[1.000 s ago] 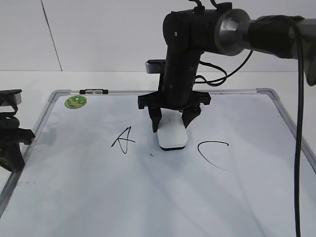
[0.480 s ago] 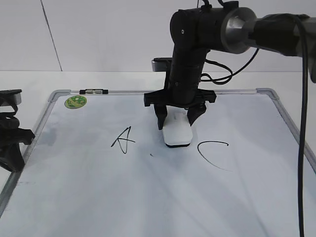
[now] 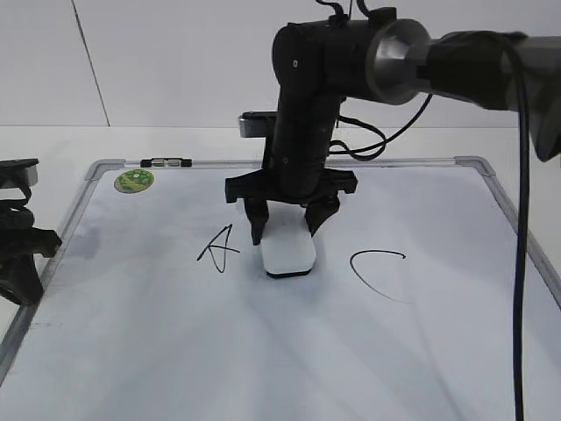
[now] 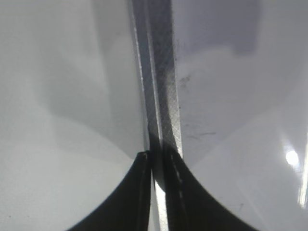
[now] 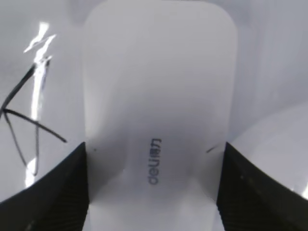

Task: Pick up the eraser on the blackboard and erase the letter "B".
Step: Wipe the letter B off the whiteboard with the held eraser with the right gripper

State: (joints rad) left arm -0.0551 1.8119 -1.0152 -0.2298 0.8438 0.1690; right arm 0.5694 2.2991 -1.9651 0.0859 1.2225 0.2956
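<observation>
My right claw [image 3: 285,224] is clenched on the eraser [image 3: 287,251], one finger pressed against each long side of the white block; the right wrist view confirms both dark pads [image 5: 53,192] in contact with its flanks, with the small grey print on the top face between them. The eraser rests flat on the blackboard [image 3: 263,351], its thin dark base touching the white surface. Taking the eraser as reference: the black "A" [image 3: 219,248] lies just beside it on the left, and the black "C" [image 3: 379,272] lies near it on the right. The strokes of the "A" show at the left edge of the right wrist view, just beside the block. I see no legible letter "B" on the bare board around the eraser; whether any stroke remains beneath the block I cannot tell. The round green sticker [image 3: 134,181] sits well apart from the eraser, at the far left corner of the board. My left claw [image 4: 159,192] hangs over the board's grey frame [image 4: 159,86], well to the left of the eraser, fingers nearly together and grasping nothing.
</observation>
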